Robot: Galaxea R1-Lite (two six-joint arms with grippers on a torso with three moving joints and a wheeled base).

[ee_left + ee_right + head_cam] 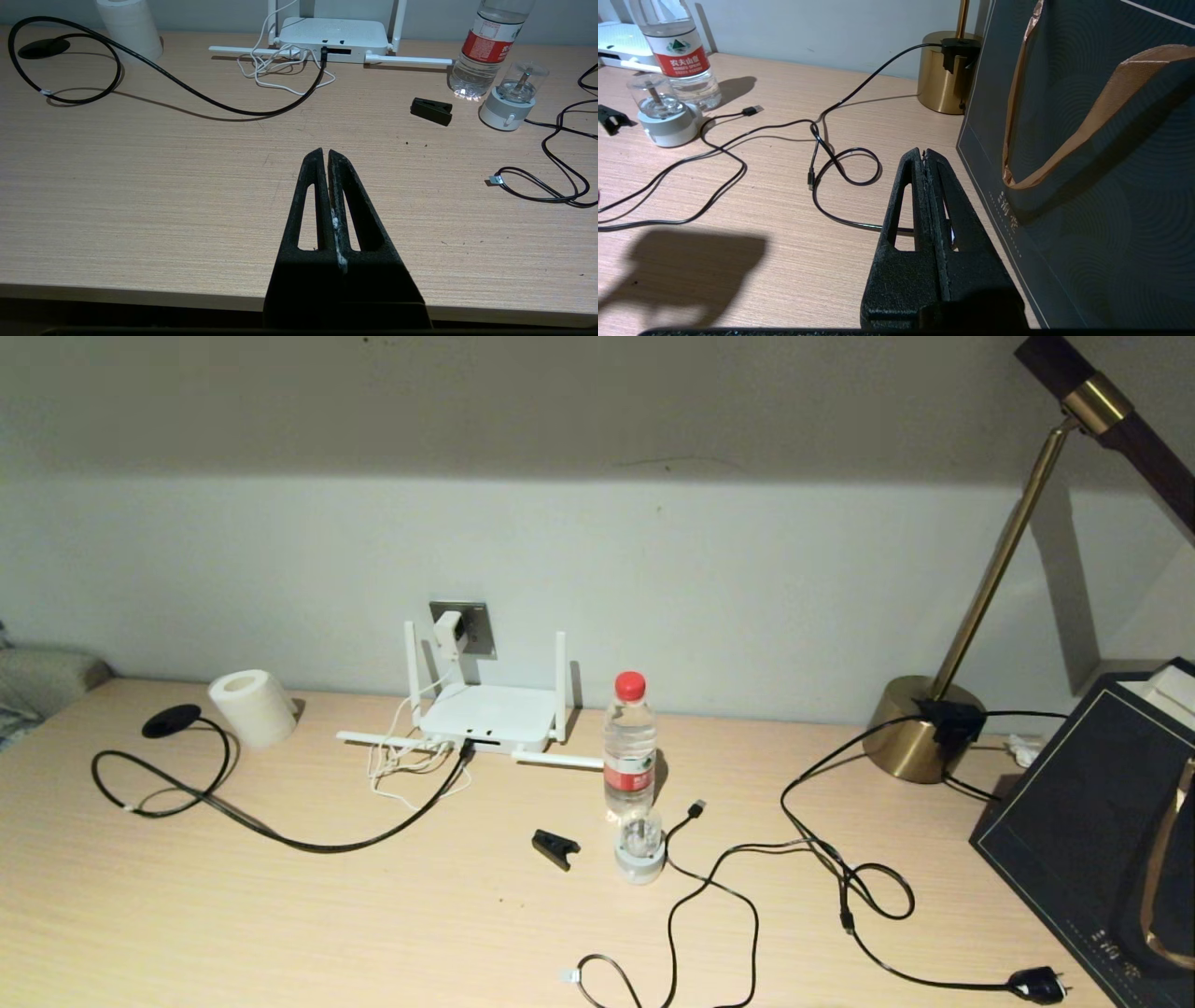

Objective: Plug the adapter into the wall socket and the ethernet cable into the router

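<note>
Both halves of the job look finished. The adapter (449,630) sits against the wall socket (464,627), apparently pushed home, its thin white cord dropping to the router (485,714) below. The ethernet cable (196,95) runs across the bench (187,196) and ends at the dark slot in the router's front edge, where its plug seems seated; how deep it sits I cannot tell. Its flat black oval end lies well off beside a roll of tissue (252,707). Neither arm shows in the head view. The left gripper (325,154) is held well above the bench near the front edge, its jaws pressed together on nothing, with the router straight ahead of them and well apart. The right gripper (923,153) has its jaws together and empty as well; a dark gift bag (1087,186) stands close on one side of them, and a loose black USB cable (738,158) loops on the bench ahead, near a water bottle (677,51) and the brass lamp base (941,74). By my reading nothing is left but to confirm both plugs are firmly seated.
</note>
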